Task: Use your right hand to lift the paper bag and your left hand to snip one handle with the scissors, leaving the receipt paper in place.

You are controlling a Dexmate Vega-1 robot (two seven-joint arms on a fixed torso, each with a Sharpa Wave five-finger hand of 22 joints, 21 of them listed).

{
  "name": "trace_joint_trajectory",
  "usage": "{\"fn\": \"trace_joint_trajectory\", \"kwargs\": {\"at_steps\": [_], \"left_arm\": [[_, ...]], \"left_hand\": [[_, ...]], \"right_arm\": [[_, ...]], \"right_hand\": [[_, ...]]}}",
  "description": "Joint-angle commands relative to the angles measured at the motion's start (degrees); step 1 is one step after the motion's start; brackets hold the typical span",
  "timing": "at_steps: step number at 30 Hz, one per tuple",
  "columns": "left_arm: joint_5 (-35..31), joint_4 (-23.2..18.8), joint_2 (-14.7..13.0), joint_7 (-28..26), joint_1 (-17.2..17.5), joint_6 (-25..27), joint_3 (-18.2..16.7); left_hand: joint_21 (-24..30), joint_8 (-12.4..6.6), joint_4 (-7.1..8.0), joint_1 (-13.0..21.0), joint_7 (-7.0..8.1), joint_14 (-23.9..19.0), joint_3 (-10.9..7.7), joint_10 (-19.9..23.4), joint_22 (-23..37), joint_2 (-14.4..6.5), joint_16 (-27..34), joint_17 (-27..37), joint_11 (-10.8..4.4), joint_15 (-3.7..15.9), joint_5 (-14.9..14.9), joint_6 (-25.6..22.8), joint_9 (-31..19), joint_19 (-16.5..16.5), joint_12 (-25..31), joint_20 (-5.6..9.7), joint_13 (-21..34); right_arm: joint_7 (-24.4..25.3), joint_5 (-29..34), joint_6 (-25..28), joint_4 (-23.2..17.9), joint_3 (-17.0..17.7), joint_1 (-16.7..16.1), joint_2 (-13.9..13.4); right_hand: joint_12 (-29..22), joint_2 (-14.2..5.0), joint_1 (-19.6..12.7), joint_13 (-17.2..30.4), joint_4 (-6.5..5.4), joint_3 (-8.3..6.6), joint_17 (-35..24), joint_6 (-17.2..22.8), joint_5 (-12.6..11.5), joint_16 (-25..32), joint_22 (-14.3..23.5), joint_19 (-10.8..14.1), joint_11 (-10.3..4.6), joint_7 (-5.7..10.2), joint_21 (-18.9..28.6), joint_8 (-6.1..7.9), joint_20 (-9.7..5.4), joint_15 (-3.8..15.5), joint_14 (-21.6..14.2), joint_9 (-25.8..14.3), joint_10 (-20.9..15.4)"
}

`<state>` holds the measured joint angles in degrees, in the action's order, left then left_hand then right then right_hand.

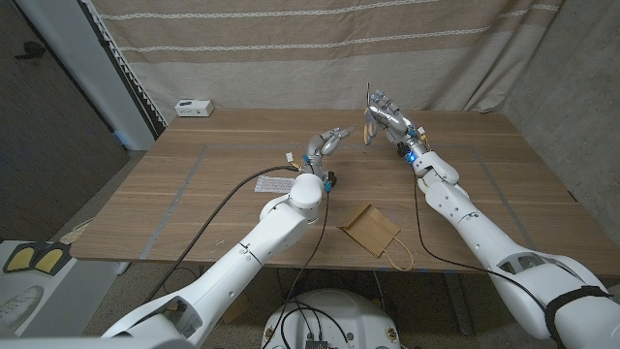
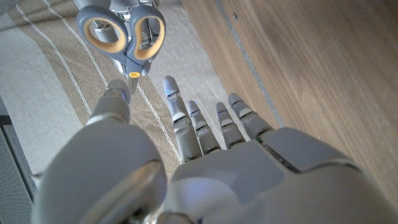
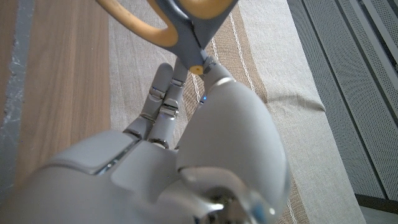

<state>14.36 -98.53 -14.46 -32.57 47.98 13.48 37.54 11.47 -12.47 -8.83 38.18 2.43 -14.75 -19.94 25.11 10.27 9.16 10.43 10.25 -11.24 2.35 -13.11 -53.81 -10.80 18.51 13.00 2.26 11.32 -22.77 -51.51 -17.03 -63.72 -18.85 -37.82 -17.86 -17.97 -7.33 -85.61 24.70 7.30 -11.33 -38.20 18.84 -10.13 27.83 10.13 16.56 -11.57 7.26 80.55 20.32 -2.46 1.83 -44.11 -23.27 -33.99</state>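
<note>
Head view, from the left of the frame: a small white box (image 1: 194, 107) sits at the far upper-left edge of the wooden tabletop (image 1: 194, 184), near the striped beige curtain (image 1: 291, 48). At centre, the left robot hand (image 1: 325, 145) hovers with fingers spread and holding nothing, reaching toward the scissors, likely to receive them. Just below it a pale slip, apparently the receipt paper (image 1: 276, 182), lies flat. Lower centre, the flat brown paper bag (image 1: 368, 227) with thin looped handles lies near the front edge, untouched. Right of centre, the right robot hand (image 1: 386, 116) pinches the grey scissors (image 1: 369, 124) with orange-lined loops, blades upward, handles offered toward the left hand. Left wrist view shows those smooth plastic loops (image 2: 122, 32) just beyond the spread fingers (image 2: 186, 121); contact is not evident.
</note>
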Motion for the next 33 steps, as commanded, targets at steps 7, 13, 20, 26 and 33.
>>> {"fn": "trace_joint_trajectory", "kwargs": {"at_steps": [7,13,20,26,33], "left_arm": [[0.12,0.85,-0.02,1.81,-0.44,-1.57,1.51],[0.44,0.58,0.33,1.54,0.13,-2.07,1.39],[0.22,0.68,0.57,1.19,0.39,-2.22,1.58],[0.31,1.01,0.74,1.34,0.30,-2.67,1.53],[0.70,1.32,0.96,1.66,0.10,-2.26,1.62]], "left_hand": [[0.04,0.31,-0.11,0.35,0.08,-0.23,0.37,-0.08,0.13,0.16,0.20,0.23,-0.05,10.03,0.21,-0.14,-0.24,0.19,-0.26,8.89,0.17],[0.05,0.33,-0.11,0.45,0.72,-0.20,0.42,-0.05,0.13,0.11,0.19,0.23,-0.03,10.06,0.22,-0.23,-0.25,0.22,-0.26,8.90,0.18],[0.06,0.33,-0.09,0.54,1.03,-0.23,0.46,0.16,0.13,-0.01,0.22,0.23,-0.23,10.09,0.22,-0.39,-0.26,0.25,-0.19,8.95,0.18],[0.07,0.34,-0.07,0.59,0.98,-0.26,0.47,0.14,0.13,-0.08,0.23,0.24,-0.28,10.09,0.21,-0.46,-0.26,0.27,-0.21,8.98,0.19],[0.06,0.37,-0.01,0.64,0.88,-0.31,0.50,0.22,0.14,-0.22,0.25,0.24,-0.23,10.09,0.22,-0.56,-0.27,0.26,-0.20,9.02,0.19]], "right_arm": [[0.00,0.34,-0.91,-0.43,-0.21,-0.40,-0.23],[-0.24,0.08,-0.81,-0.84,-0.20,-0.85,-0.38],[-0.24,-0.15,-0.56,-1.18,-0.16,-1.13,-0.51],[-0.63,0.06,-0.71,-1.25,-0.33,-1.11,-0.73],[-0.78,0.53,-0.63,-1.96,-0.68,-1.38,-1.27]], "right_hand": [[0.14,-1.14,-1.71,-0.13,0.96,-0.93,-12.65,0.68,-0.39,0.56,0.21,-0.29,0.05,0.39,0.24,-0.21,-8.50,11.96,-3.15,-0.11,-0.61],[0.12,-1.15,-1.80,-0.18,0.99,-0.96,-12.61,1.55,-0.41,0.59,0.17,-0.35,0.03,0.53,0.15,0.02,-8.51,11.96,-3.13,-0.12,-0.87],[0.12,-1.13,-1.91,-0.25,1.05,-0.97,-12.64,1.98,-0.42,0.71,0.14,-0.43,0.05,0.63,0.09,0.02,-8.53,11.96,-3.22,-0.14,-1.20],[0.11,-1.06,-1.99,-0.31,1.09,-0.93,-12.61,2.14,-0.42,0.75,0.19,-0.43,0.07,0.80,0.17,-0.05,-8.58,11.96,-3.22,-0.15,-1.46],[0.20,-1.04,-2.04,-0.39,1.08,-0.91,-12.57,2.13,-0.43,0.79,0.18,-0.54,0.09,0.84,0.14,-0.22,-8.55,11.97,-3.23,-0.17,-1.57]]}}
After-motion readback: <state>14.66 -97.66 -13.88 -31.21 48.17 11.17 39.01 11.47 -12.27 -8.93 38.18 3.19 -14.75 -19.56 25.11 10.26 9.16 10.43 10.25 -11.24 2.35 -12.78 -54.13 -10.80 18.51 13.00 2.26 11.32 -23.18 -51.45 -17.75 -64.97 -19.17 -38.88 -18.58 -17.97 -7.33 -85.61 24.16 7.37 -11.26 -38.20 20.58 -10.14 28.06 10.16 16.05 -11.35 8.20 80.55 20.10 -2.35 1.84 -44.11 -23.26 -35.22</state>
